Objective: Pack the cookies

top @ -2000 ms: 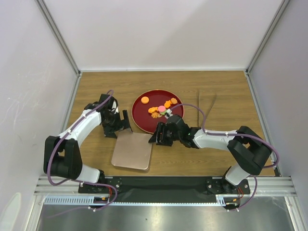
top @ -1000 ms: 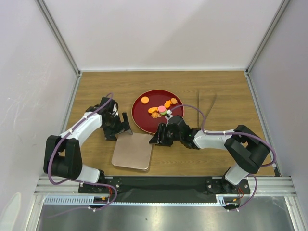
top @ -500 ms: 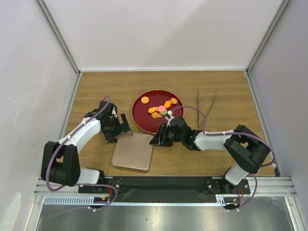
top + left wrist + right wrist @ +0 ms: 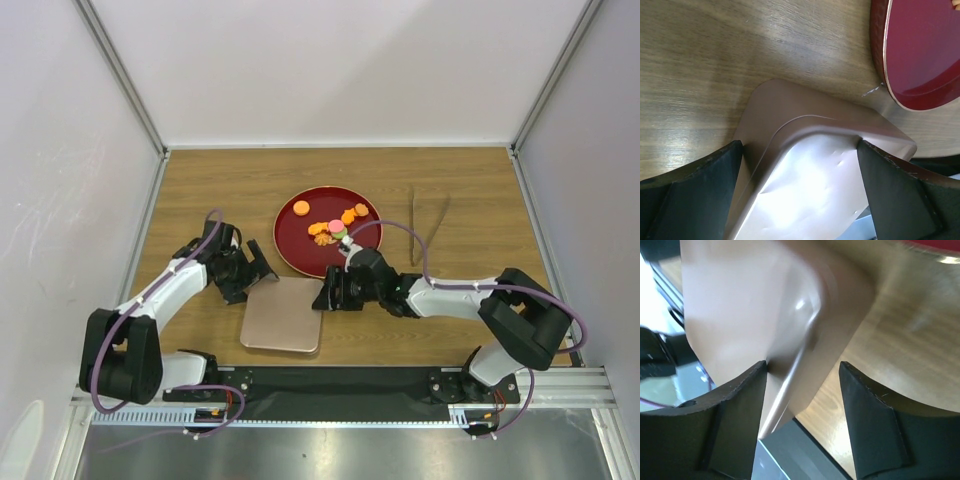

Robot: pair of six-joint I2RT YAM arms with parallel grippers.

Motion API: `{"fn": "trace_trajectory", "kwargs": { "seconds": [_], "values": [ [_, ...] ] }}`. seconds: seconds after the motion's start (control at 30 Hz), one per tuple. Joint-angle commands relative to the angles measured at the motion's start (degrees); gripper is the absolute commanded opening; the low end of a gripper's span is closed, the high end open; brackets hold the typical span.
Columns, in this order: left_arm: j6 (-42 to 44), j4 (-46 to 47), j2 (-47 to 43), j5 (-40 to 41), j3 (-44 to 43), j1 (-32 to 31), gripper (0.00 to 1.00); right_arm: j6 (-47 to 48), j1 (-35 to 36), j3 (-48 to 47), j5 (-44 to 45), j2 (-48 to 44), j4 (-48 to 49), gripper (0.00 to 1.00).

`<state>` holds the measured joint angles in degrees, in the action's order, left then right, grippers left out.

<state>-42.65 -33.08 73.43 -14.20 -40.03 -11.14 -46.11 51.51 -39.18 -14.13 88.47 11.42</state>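
Note:
The cookies point(image 4: 336, 229) lie in a small heap on the red plate point(image 4: 300, 250), mostly orange with one pink and one green; a single orange one point(image 4: 301, 208) lies apart at the plate's far left. The pinkish-brown metal tin, its lid point(image 4: 282, 315) on, stands on the table in front of the plate. My left gripper point(image 4: 246, 270) is open at the lid's far-left corner; in the left wrist view point(image 4: 800, 145) its fingers straddle that corner of the lid point(image 4: 815, 170). My right gripper point(image 4: 331, 291) is open at the lid's far-right corner, with the lid point(image 4: 740, 305) against its left finger point(image 4: 735, 425).
Dark tongs point(image 4: 425, 225) lie on the wood to the right of the plate. The plate's rim point(image 4: 880, 60) is just beyond the tin in the left wrist view. The black base rail point(image 4: 330, 382) runs along the near edge, close to the tin.
Both grippers have moved toward the near edge, staying at the lid's far corners. The tin has slid slightly nearer and to the right. The plate and cookies have not moved.

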Motion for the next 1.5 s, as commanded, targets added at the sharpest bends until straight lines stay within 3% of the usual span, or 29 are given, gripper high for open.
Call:
{"fn": "trace_trajectory", "kwargs": {
  "seconds": [0.0,0.43,0.73,0.87,1.2,1.47],
  "values": [
    [-5.77,-1.99,2.68,7.16,4.08,-0.55,0.98,6.73,3.6,-0.99,0.07,-1.28,-8.95,0.65],
    [-5.34,-2.87,4.0,8.92,3.38,-0.64,0.98,9.99,12.83,-0.55,3.32,-5.4,-20.11,0.59],
    [-4.54,-4.27,2.78,9.36,3.91,-0.47,0.99,8.75,14.23,0.33,2.17,-3.83,-18.8,0.51],
    [-4.63,-4.01,1.64,8.31,5.05,-0.11,0.99,9.28,15.38,-2.57,3.23,-1.28,-20.03,0.53],
    [1.25,-12.36,-2.49,13.41,-6.63,2.26,1.0,11.21,15.64,-8.54,2.09,2.94,-21.26,0.56],
    [2.66,-12.8,-4.87,12.44,-6.55,2.35,1.0,12.27,14.77,-10.83,2.0,2.68,-23.63,0.58]
  ]
}}
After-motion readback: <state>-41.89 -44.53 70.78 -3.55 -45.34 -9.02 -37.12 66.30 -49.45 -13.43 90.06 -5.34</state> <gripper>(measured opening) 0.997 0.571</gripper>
